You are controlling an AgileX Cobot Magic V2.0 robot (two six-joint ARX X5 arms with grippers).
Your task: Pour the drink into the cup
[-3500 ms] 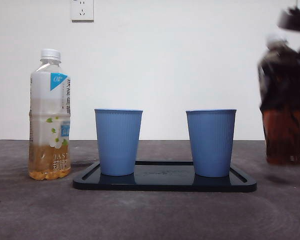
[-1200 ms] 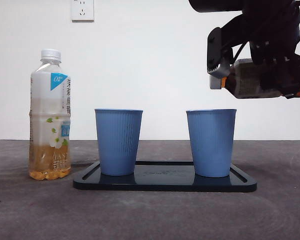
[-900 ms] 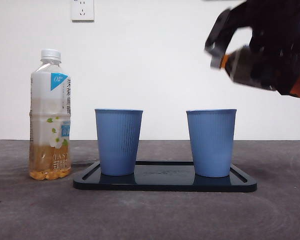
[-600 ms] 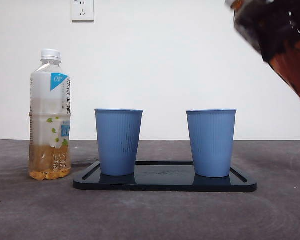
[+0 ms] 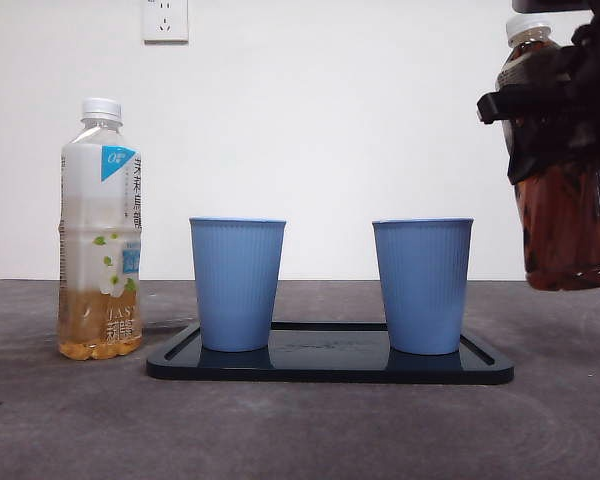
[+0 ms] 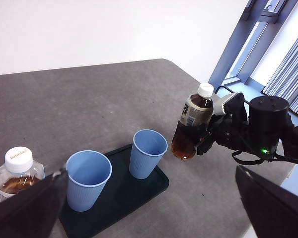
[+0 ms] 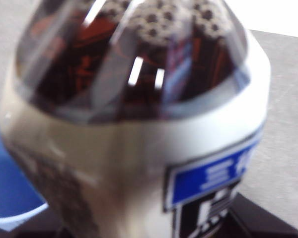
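Note:
A dark tea bottle (image 5: 565,220) with a white cap hangs upright in the air, to the right of the tray and above the table. My right gripper (image 5: 555,110) is shut on its upper body. The same bottle (image 6: 191,126) shows beside the far cup in the left wrist view, and it fills the right wrist view (image 7: 139,99). Two blue cups (image 5: 237,283) (image 5: 422,285) stand upright on a black tray (image 5: 330,368). My left gripper (image 6: 149,173) waits high above the table, open and holding nothing.
A pale tea bottle (image 5: 100,230) with a white cap stands on the table left of the tray. A wall socket (image 5: 164,19) sits high on the white wall. The table's edge and a window lie beyond the right arm (image 6: 268,124).
A second ago the dark bottle hung half tilted, higher up and to the right of the right-hand cup. It has swung back upright and moved down, still to the right of the cup. Cups and pale bottle have not moved.

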